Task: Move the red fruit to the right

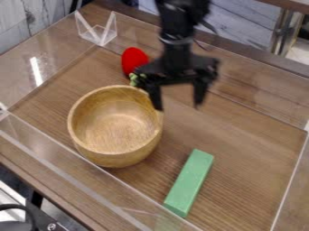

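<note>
Overhead, gripper (pixel 176 87) w/ jaws spread apart, holding nothing, beside red fruit (pixel 134 60) nr table's (pixel 259 117) far edge

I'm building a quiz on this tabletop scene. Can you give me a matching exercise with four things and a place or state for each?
Things:
1. fruit
2. bowl
3. green block
4. gripper

Places or states:
A. lying flat near the front edge
B. jaws open, pointing down
C. empty, at the left
D. at the back, partly behind the gripper

Pairs: 1-D, 2-C, 3-A, 4-B
</note>
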